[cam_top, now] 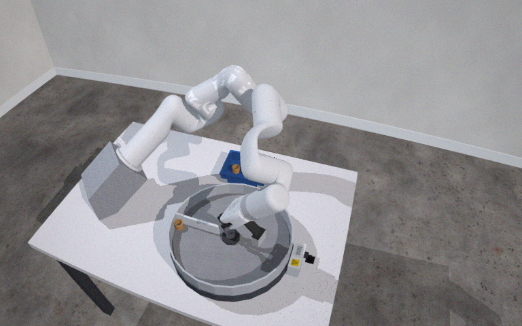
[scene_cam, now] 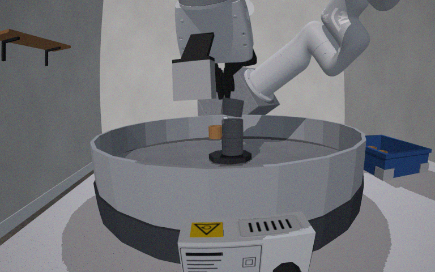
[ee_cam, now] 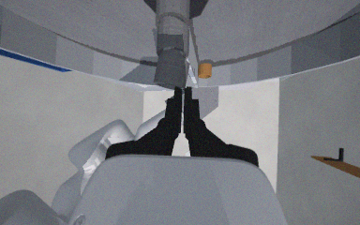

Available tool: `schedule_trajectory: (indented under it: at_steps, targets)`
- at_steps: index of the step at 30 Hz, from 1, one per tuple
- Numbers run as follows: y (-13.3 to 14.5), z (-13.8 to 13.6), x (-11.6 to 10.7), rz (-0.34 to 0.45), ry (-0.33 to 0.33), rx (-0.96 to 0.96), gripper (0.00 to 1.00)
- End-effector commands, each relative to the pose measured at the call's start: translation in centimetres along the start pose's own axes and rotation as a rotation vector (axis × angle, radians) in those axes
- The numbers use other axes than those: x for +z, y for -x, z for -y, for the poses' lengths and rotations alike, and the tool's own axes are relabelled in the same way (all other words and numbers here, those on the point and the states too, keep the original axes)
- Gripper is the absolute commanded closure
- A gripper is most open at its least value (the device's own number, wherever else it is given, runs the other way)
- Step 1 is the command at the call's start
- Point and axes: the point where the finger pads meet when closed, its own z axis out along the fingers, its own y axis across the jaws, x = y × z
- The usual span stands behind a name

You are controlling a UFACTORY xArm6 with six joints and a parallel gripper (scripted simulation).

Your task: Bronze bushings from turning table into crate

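Observation:
My gripper (scene_cam: 226, 94) hangs over the middle of the grey turning table (cam_top: 230, 240). Its fingers are pinched almost shut on the wall of a grey steel bushing (scene_cam: 233, 107), which hangs tilted at the fingertips, just above the dark centre post (scene_cam: 231, 141). In the wrist view the bushing (ee_cam: 170, 70) sits at the tips of the gripper (ee_cam: 183, 91). One bronze bushing (cam_top: 178, 223) stands at the table's left rim and also shows in the exterior view (scene_cam: 214, 131) and the wrist view (ee_cam: 204, 70). The blue crate (cam_top: 231, 170) holds a bronze bushing (cam_top: 235, 168).
A grey bar (cam_top: 198, 223) runs from the centre post to the rim beside the bronze bushing. The turning table has a raised wall all round and a control box (cam_top: 298, 258) at its front. The arm's base block (cam_top: 111, 184) stands at the left of the white bench.

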Motion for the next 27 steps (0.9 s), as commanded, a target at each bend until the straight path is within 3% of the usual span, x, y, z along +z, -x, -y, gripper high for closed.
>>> schedule_trajectory:
  at_steps: [1, 18, 19, 27]
  targets:
    - [-0.06, 0.01, -0.06, -0.003, 0.002, 0.0, 1.0]
    - [-0.08, 0.02, -0.04, -0.003, 0.002, 0.0, 1.0]
    - [-0.08, 0.02, -0.04, -0.003, 0.002, 0.0, 0.88]
    - [-0.08, 0.02, -0.04, -0.003, 0.002, 0.0, 0.88]
